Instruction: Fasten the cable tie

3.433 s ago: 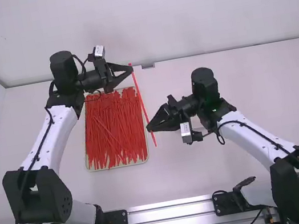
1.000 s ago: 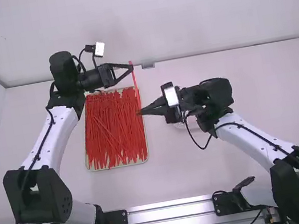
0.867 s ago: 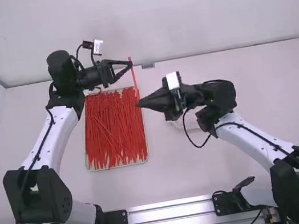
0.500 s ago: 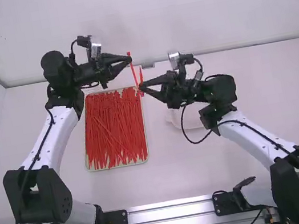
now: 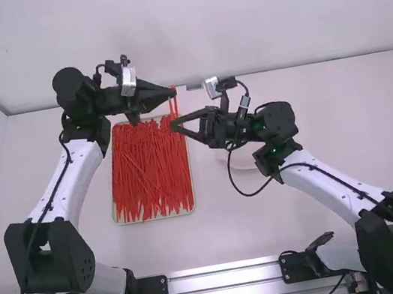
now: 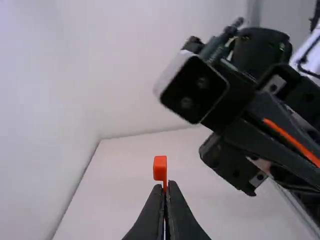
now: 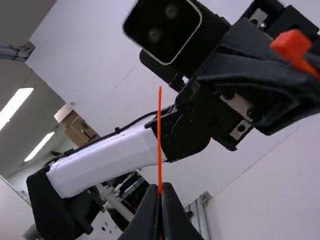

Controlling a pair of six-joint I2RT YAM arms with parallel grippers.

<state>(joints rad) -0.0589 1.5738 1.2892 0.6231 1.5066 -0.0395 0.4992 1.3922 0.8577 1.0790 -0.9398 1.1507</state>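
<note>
- The left gripper (image 5: 169, 93) is hovering over the far right corner of the tray (image 5: 155, 216). Its fingers are pressing fully together on the cable tie (image 5: 174, 106) just beneath the square head (image 6: 160, 168), probably so the head is sticking out free for threading.
- The right gripper (image 5: 175, 123) is sitting just beside it, slightly nearer the front edge of the table (image 5: 343, 113). It is pinching the strap tight, and the thin tail (image 7: 159, 125) is poking out past its fingertips, presumably as a stiff lead.
- The tie is hanging in the air between the two grippers, clear of the pile of spare ties (image 5: 147, 167) lying in the tray.
- The two tips are pointing towards each other, which looks like lining up tail and head.
- The tail is not entering the head yet: in the right wrist view the two are standing apart.
- The next move is calling for fine alignment, since the free tail is looking liable to bend aside.
</note>
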